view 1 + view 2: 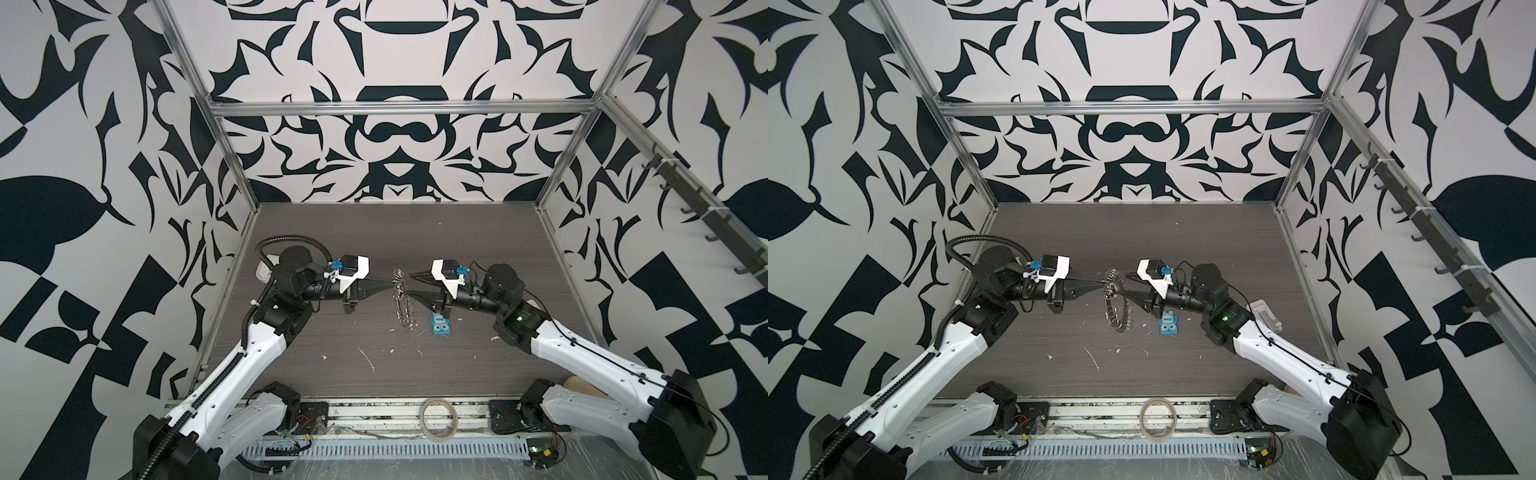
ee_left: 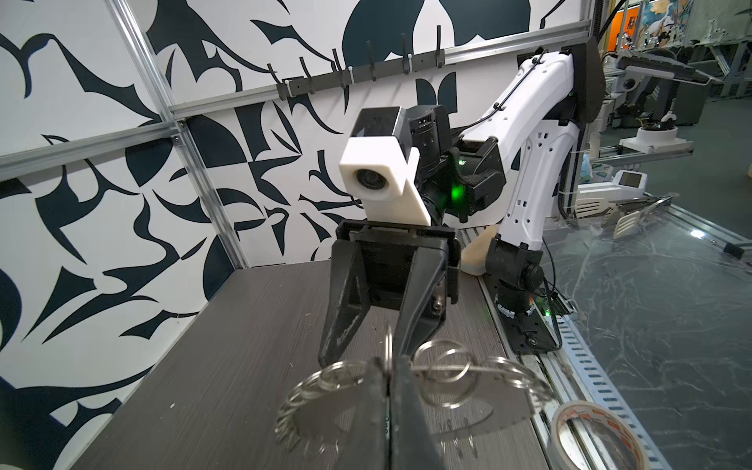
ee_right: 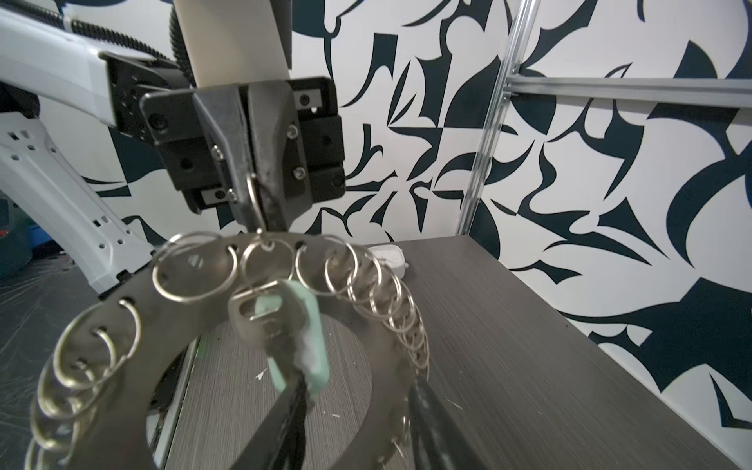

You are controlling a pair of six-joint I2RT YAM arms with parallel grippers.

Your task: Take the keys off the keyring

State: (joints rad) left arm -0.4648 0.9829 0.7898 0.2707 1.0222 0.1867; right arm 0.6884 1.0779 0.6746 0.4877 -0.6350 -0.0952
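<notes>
Left of the keyring (image 1: 402, 305), the left gripper (image 1: 392, 284) has its jaws pressed together on one small loop at the keyring's rim. The flat grey disc hangs from that pinch, edge-on in both top views. The keys (image 3: 309, 321), a pale green tag with a metal key, dangle from a rim loop across the keyring's centre hole. Right of the keyring, the right gripper (image 1: 408, 284) stands spread, pinching nothing. One finger is at the keys and the other is beyond the rim. A blue block (image 1: 440, 326) lies lower right of the keyring.
</notes>
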